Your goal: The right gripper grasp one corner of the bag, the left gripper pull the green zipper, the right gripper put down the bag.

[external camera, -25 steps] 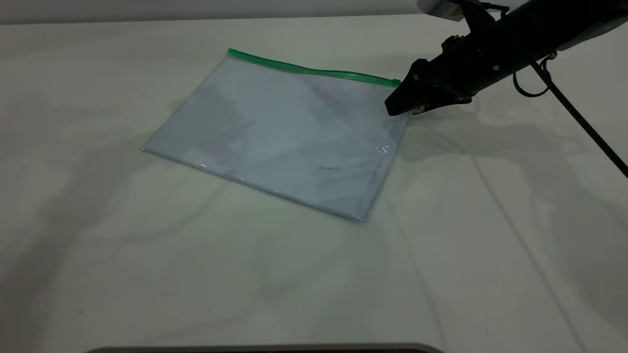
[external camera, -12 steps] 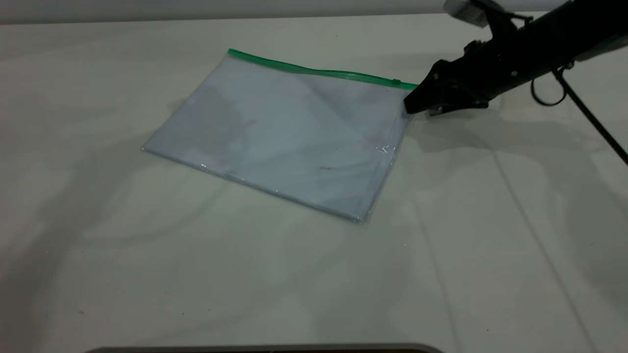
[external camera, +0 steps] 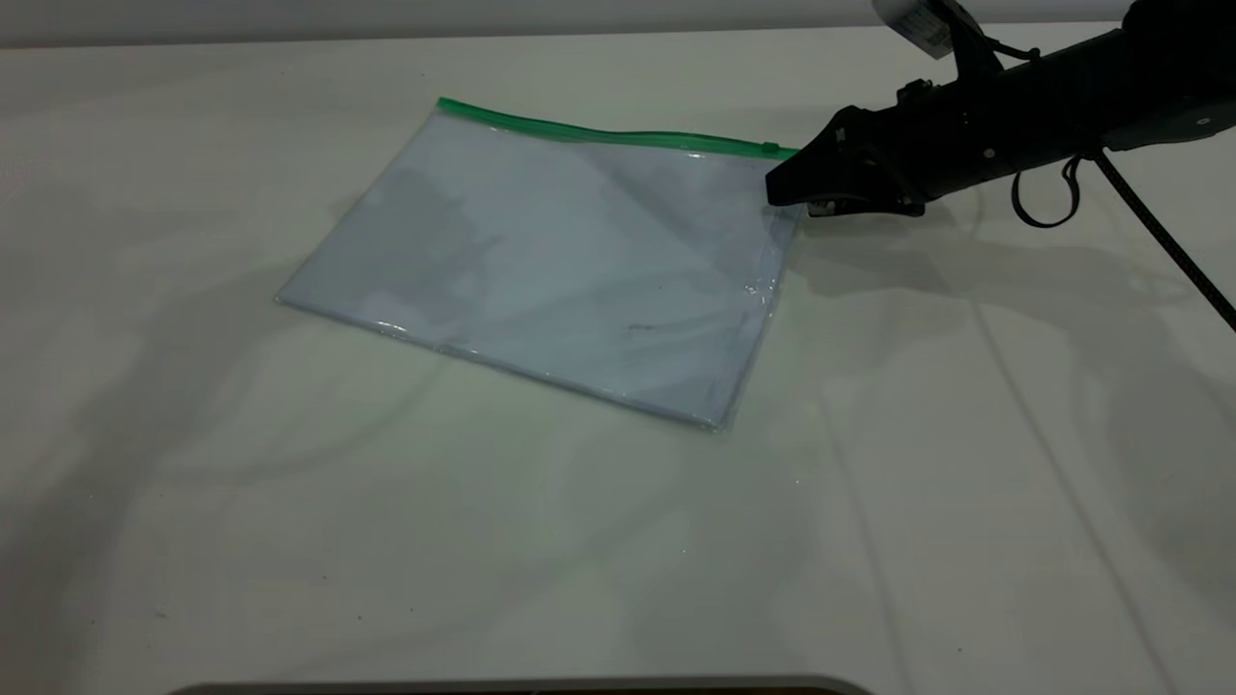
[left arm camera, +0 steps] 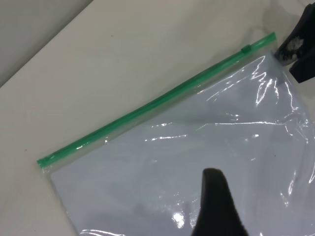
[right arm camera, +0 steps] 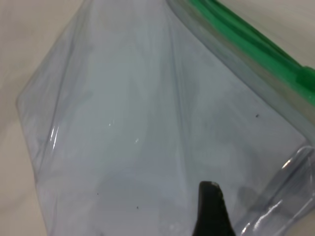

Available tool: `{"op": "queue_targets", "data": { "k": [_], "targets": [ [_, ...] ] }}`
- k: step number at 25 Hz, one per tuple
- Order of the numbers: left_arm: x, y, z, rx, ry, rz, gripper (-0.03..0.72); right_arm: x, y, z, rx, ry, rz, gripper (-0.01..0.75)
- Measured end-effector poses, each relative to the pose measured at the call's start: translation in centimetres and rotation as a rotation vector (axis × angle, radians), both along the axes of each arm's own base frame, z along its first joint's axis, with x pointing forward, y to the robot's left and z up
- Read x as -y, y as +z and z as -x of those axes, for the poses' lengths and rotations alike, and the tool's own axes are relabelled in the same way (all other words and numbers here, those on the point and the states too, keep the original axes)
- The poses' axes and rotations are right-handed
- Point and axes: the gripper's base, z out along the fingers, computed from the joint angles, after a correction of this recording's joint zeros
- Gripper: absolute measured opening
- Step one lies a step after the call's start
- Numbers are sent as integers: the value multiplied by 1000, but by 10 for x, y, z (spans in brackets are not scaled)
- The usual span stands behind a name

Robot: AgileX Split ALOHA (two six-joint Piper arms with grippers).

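A: Centre-left of the exterior frame, the flat clear plastic bag (external camera: 550, 261) with white sheets inside lies on the white table (external camera: 290, 541), its far right end raised a little

B: And along its far edge?

A: The thin bright green zipper (external camera: 599, 133) runs rightward, its small darker green slider tab (external camera: 770, 148) sitting near the right end

B: Upper right now, what's the black tapered right gripper (external camera: 784, 188) doing?

A: Its pointed tips are pressed together over the clear corner of the bag (external camera: 787, 208), pinching it just below the green strip

B: And the left gripper (left arm camera: 216, 206)?

A: One blunt black jaw end shows above the plastic in its wrist view; how wide it stands, I cannot tell
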Motion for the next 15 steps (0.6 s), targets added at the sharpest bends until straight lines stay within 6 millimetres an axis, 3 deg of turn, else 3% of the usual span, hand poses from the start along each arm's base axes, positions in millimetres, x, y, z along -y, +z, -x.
{"op": "queue_targets", "data": {
  "k": [8, 15],
  "targets": [
    [0, 0, 0, 0, 0, 0, 550, -12, -21, -1, 0, -11, -7, 556],
    [0, 0, 0, 0, 0, 0, 550, -12, -17, -12, 46, -34, -13, 556]
  ]
}}
